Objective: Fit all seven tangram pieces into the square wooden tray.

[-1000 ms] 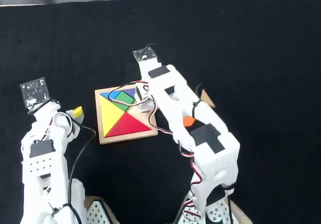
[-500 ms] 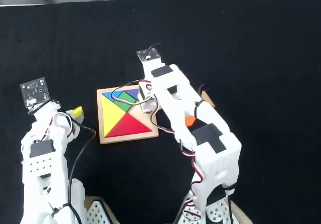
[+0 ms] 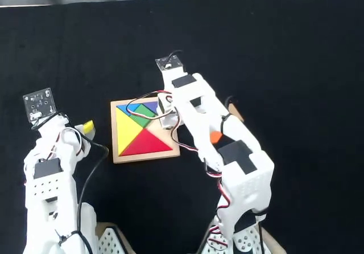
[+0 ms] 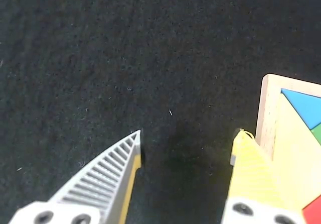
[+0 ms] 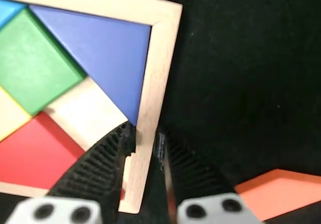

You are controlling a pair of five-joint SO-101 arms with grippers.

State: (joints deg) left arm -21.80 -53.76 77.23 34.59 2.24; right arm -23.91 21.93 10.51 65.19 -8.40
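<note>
The square wooden tray point(image 3: 145, 155) lies in the middle of the black table. It holds a yellow triangle point(image 3: 126, 131), a red triangle point(image 3: 147, 143), a green square point(image 5: 32, 68), a dark blue triangle point(image 5: 105, 50) and a light blue piece point(image 3: 126, 109). A patch of bare wood point(image 5: 85, 114) shows between them. My right gripper point(image 5: 144, 142) is shut on the tray's right rim point(image 5: 159, 78), one finger inside and one outside. An orange piece point(image 5: 281, 194) lies on the table just outside that rim. My left gripper point(image 4: 188, 143) stands open and holds nothing, beside the tray's left edge point(image 4: 267, 114).
The right arm point(image 3: 210, 128) reaches over the tray's right side and hides the table under it. A small tan shape point(image 3: 235, 115) shows beside that arm. The left arm point(image 3: 51, 157) stands at the near left. Bare black cloth stretches behind and to both sides.
The right gripper and the tray have shifted slightly to the right together. The left arm has stayed still.
</note>
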